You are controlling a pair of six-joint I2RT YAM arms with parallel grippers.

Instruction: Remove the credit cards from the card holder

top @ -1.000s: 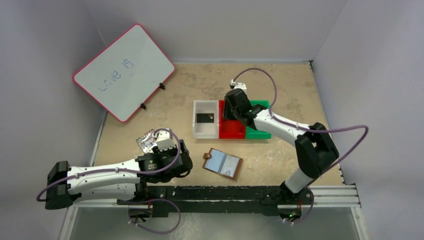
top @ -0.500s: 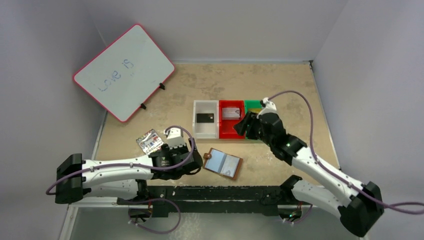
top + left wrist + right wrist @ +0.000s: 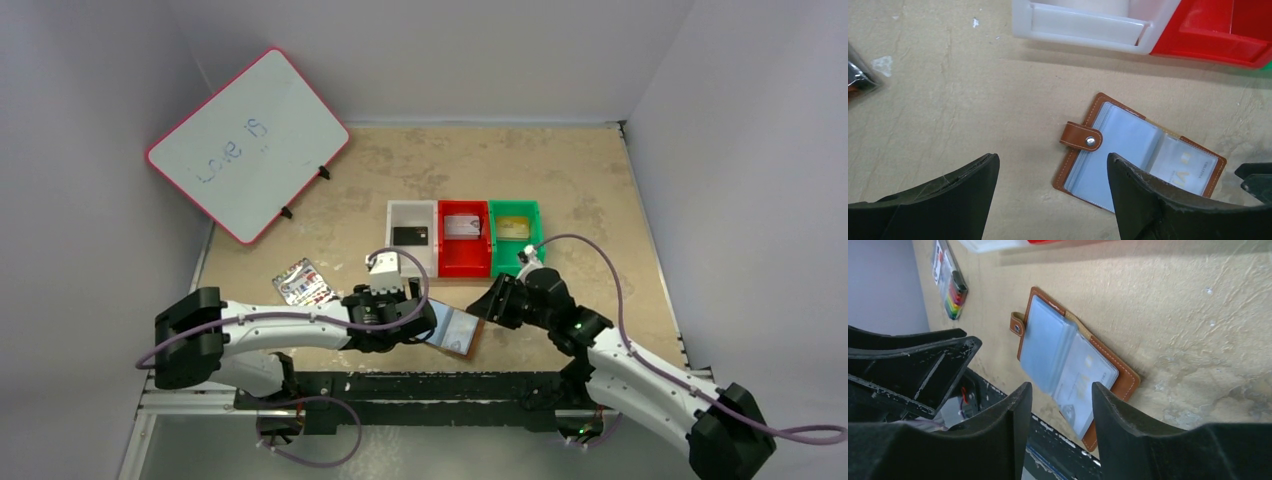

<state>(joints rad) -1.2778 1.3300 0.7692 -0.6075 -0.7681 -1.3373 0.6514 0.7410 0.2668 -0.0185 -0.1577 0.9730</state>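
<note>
Right gripper [image 3: 1060, 390] has swung back from the bins [image 3: 463, 204] beyond the card holder [image 3: 1143, 155]; left gripper [image 3: 1052, 165] has closed in opposite. Both jaws spread, empty. Holder lies open between them. Three credit cards [image 3: 513, 227] sit binned; probably checking the sleeves for leftovers.

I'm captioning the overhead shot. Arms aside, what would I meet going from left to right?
whiteboard → white pack with rainbow stripes → white bin holding the black card → red bin holding the silvery grey card → green bin holding the gold-tan card
</note>
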